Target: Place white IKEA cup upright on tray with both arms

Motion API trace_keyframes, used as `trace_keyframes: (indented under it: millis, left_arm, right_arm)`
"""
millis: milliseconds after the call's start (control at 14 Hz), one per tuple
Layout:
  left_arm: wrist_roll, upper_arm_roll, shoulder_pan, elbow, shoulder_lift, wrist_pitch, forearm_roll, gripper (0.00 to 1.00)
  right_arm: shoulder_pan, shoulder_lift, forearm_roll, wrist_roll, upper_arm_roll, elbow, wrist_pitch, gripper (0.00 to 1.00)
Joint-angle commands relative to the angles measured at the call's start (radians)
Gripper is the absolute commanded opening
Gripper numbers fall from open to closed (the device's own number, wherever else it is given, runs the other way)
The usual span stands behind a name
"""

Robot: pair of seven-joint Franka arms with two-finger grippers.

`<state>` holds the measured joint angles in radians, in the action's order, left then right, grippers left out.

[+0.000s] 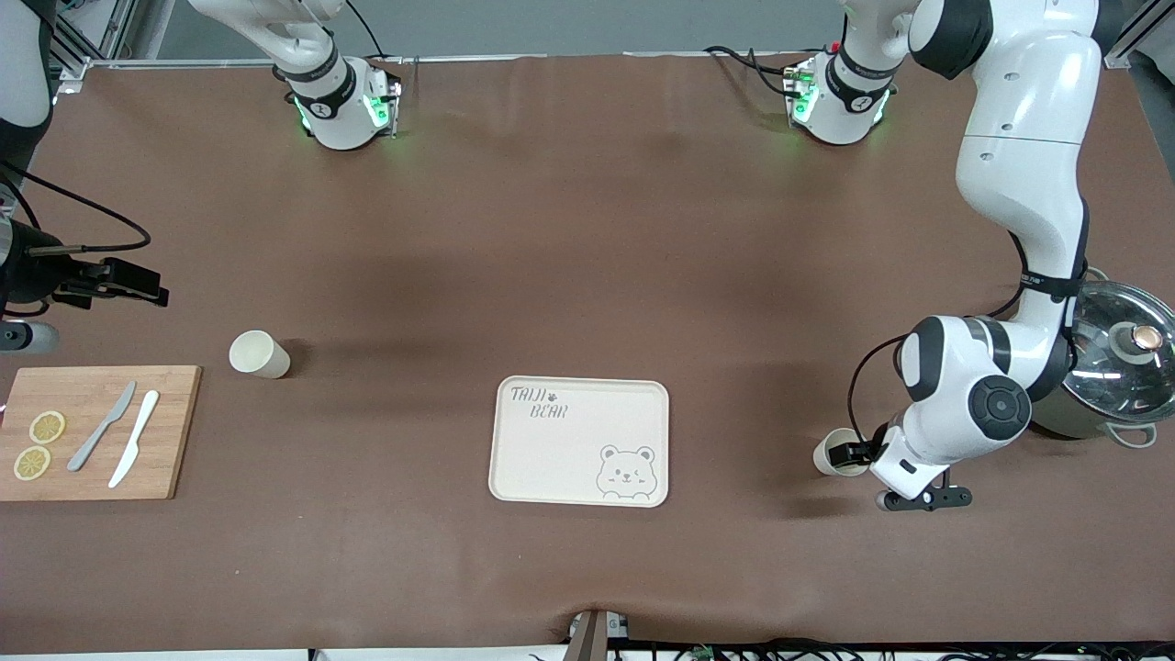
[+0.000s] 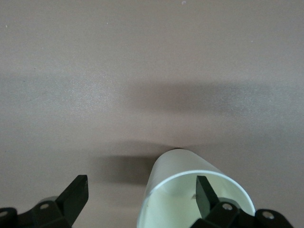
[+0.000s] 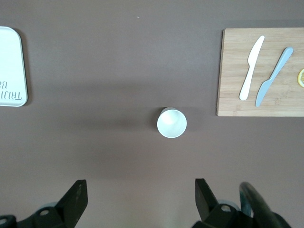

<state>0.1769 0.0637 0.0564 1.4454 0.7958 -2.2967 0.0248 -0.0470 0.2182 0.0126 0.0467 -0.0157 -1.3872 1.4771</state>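
Showing in the front view, two white cups on the brown table (image 1: 569,257): one cup (image 1: 258,353) near the wooden cutting board (image 1: 174,431), another cup (image 1: 837,453) at the left tool (image 1: 860,452), toward the left arm's end. Cream tray (image 1: 551,450) has two short lines of lettering, bear face printed.

Left wrist view: left tool (image 2: 142,194) released, one finger (image 2: 205,192) inside the smooth cup (image 2: 180,173) rim.

Right wrist view: right tool (image 3: 141,197) released over upright cup (image 3: 171,122); two knives (image 3: 261,71) on board (image 3: 232,95).

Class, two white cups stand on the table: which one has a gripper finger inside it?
The cup beside the pot; the left gripper straddles its rim. The other cup stands untouched.
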Motion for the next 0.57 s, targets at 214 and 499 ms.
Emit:
trace_keyframes:
  millis: [214, 499]
  left_arm:
    - [0.003, 0.004, -0.010, 0.001, -0.006, -0.013, 0.010, 0.51]
    - [0.009, 0.004, -0.006, 0.000, -0.006, -0.013, 0.010, 0.24]
  right_arm:
    - [0.003, 0.015, -0.014, -0.002, -0.006, -0.001, -0.009, 1.00]
    - [-0.004, 0.050, -0.034, -0.002, -0.003, 0.000, -0.008, 1.00]
